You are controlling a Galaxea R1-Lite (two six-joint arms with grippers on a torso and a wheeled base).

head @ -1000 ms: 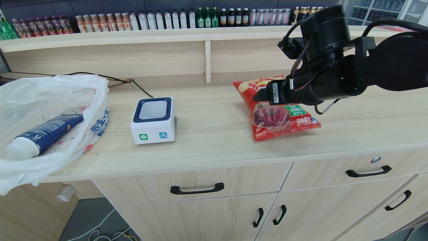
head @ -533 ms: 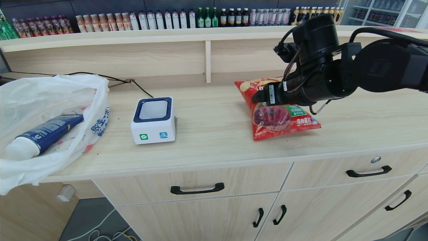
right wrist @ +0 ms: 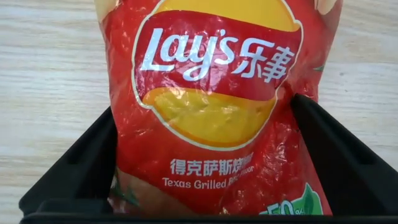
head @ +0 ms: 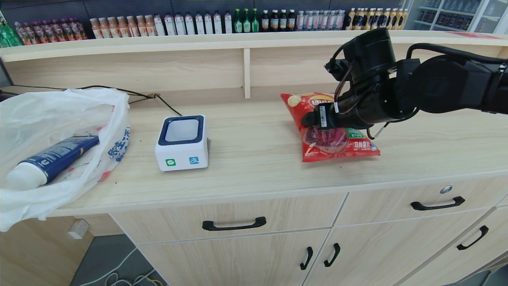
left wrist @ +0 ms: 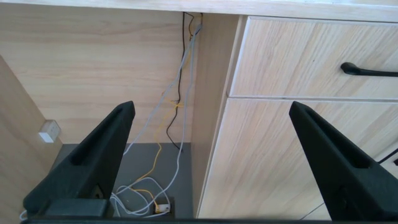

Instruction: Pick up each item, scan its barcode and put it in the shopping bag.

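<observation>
Chip bag [head: 337, 145] lies flat on the surface [head: 254, 167], right of the scanner [head: 182, 142], long axis running away from the robot. The right arm is nearer. The right gripper [right wrist: 205, 109] sits low over the bag, spread wide astride its width. The fingers seem to touch the bag's sides, no firm squeeze visible. Left gripper [left wrist: 211, 106] hangs below the surface, wide apart, holding nothing.

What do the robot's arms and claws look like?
The right arm is black, thick and rounded, with thin wires looping by its wrist and a white sticker near the right gripper. The left gripper has two black wedge-shaped fingers.
</observation>
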